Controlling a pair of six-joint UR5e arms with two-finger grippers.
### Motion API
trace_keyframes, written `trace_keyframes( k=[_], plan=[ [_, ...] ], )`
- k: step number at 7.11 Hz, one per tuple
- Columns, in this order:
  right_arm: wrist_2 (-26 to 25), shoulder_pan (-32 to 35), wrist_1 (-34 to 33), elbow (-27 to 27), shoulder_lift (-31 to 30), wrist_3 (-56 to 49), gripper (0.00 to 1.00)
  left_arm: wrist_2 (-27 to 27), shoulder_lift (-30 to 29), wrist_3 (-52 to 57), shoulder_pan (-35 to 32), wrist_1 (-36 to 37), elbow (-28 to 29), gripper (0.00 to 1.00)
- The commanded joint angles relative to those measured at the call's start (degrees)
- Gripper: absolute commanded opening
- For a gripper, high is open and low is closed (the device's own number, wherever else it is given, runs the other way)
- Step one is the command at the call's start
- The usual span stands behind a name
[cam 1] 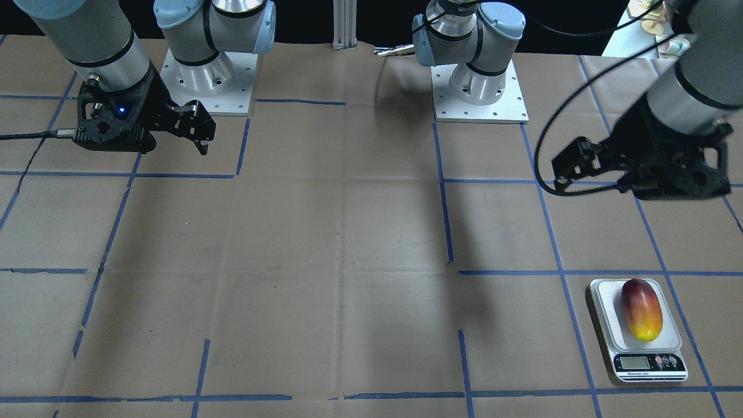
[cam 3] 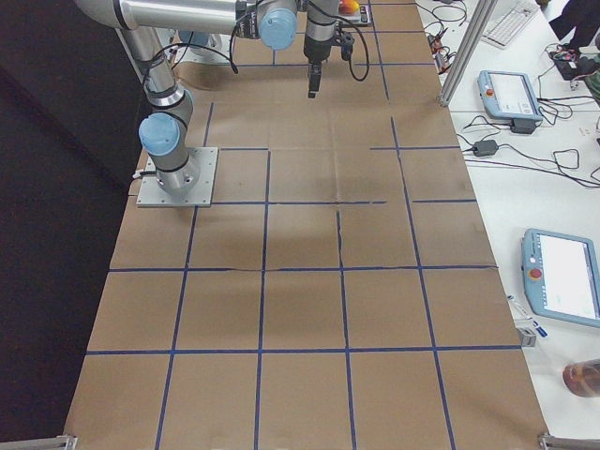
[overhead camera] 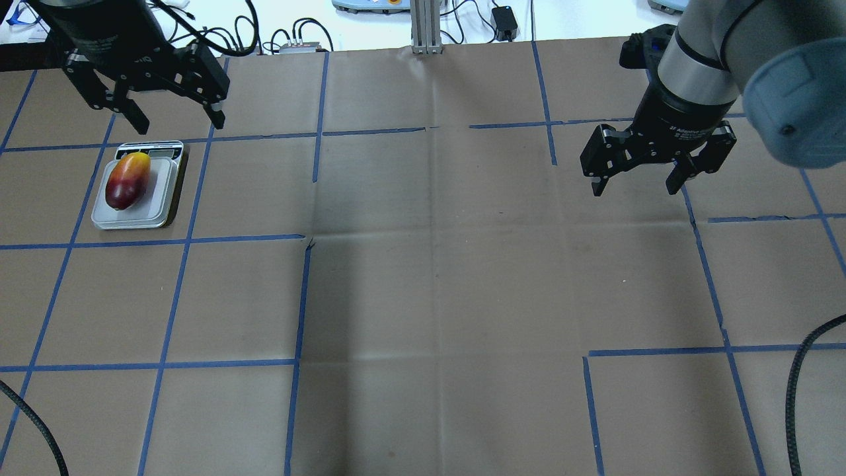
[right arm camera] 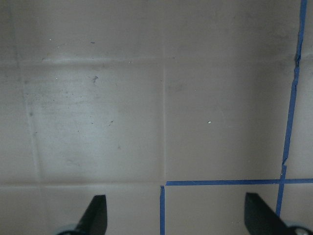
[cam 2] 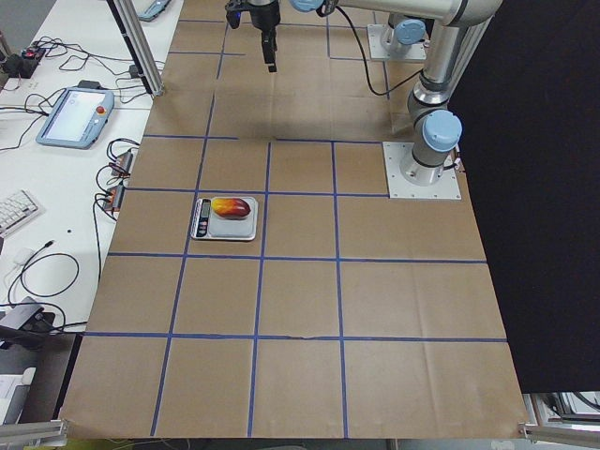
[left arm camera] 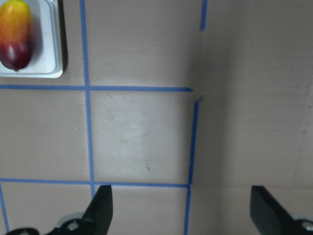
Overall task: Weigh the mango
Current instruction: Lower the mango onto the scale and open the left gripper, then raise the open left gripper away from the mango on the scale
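Observation:
The mango (overhead camera: 127, 180) is dark red at one end and yellow at the other. It lies lengthwise on the white platform of a small digital scale (overhead camera: 162, 198) at the table's far left. It also shows in the front view (cam 1: 641, 310), the left side view (cam 2: 232, 205) and the left wrist view (left arm camera: 16, 34). My left gripper (overhead camera: 180, 122) is open and empty, raised nearer to me than the scale; it also shows in the front view (cam 1: 566, 174). My right gripper (overhead camera: 634, 188) is open and empty, high over the right half of the table.
Brown paper with a grid of blue tape lines (overhead camera: 304, 297) covers the table. The arm bases (cam 1: 209, 75) stand at the robot's edge. A black cable (overhead camera: 803, 370) hangs at the near right. Teach pendants and cables lie on side benches (cam 2: 75, 117).

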Motion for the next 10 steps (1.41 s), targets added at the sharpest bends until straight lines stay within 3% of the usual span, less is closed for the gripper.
trace_keyframes(
  k=[1,2,5,10],
  plan=[
    [0.0,0.0,0.0,0.0,0.0,0.0,1.0,0.0,4.62,-3.47,-2.18,0.9,-7.11,1.0],
    [0.0,0.0,0.0,0.0,0.0,0.0,1.0,0.78,5.24,-3.04,-2.18,4.66,-8.01,1.0],
    [0.0,0.0,0.0,0.0,0.0,0.0,1.0,0.44,6.48,-2.6,-2.09,5.49,-9.61,1.0],
    [0.0,0.0,0.0,0.0,0.0,0.0,1.0,0.62,6.39,-2.33,-1.91,14.09,-12.15,1.0]
  ],
)
